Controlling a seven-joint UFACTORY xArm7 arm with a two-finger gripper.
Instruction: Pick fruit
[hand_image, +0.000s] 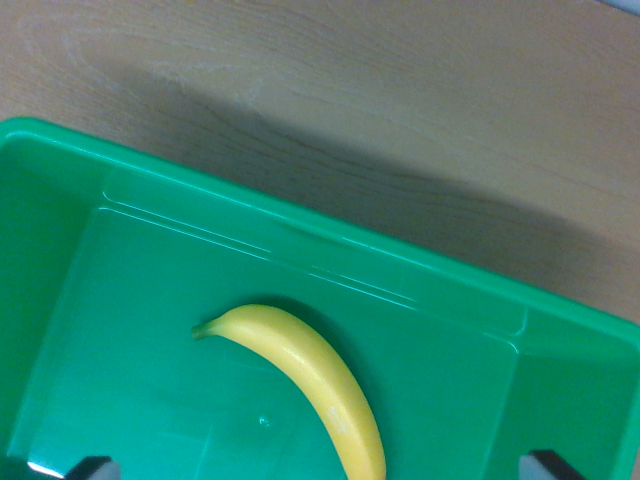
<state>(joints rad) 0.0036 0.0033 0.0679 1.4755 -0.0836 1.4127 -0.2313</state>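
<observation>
The wrist view looks down into a green bin resting on a light wooden table. The bin's far rim runs diagonally from the upper left of the wrist view to the right edge, and it casts a dark shadow band on the table just beyond it.

A single yellow banana lies on the bin floor, roughly midway between the side walls and short of the far wall. Its stem tip points toward the wrist view's left; the body curves down toward the bottom edge. Nothing else is in the bin, and nothing lies over or against the fruit. The bin walls surround it on the visible sides.

The banana's lower end is cut off by the bottom edge of the picture. The near wall of the bin is out of view.

Of the gripper, only two dark finger tips show at the bottom corners, set well apart, one on each side of the banana, gripping nothing.
</observation>
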